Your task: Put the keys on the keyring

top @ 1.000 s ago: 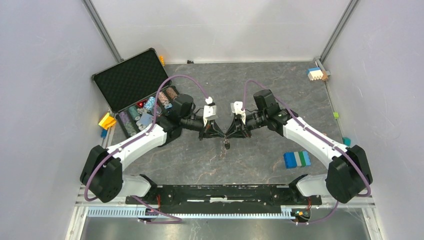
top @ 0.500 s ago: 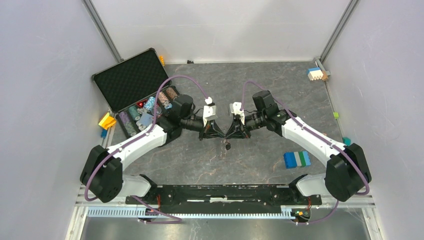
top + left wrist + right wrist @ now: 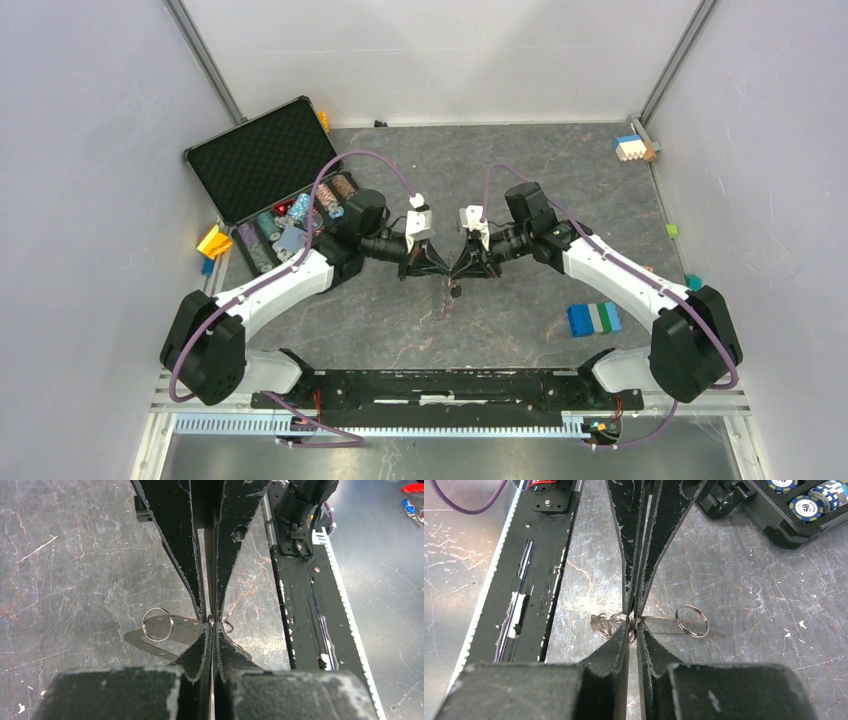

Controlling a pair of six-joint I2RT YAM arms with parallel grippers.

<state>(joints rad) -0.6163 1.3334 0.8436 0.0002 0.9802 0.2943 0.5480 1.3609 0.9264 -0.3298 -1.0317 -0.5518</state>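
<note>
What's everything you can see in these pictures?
grey marbled table: one, grey, under everything
flat grey metal keyring: one, grey, held at the middle
round silver wire ring: one, silver, on the keyring
bunch of small silver rings: one, silver, beside the keyring
open black foam-lined case: one, black, far left
poker chips: several stacks, mixed colours, inside the case
toy blocks: several, blue, green, white, yellow, along the table's edges
left gripper: one, black, shut on the keyring
right gripper: one, black, slightly open around the bunch of rings
</note>
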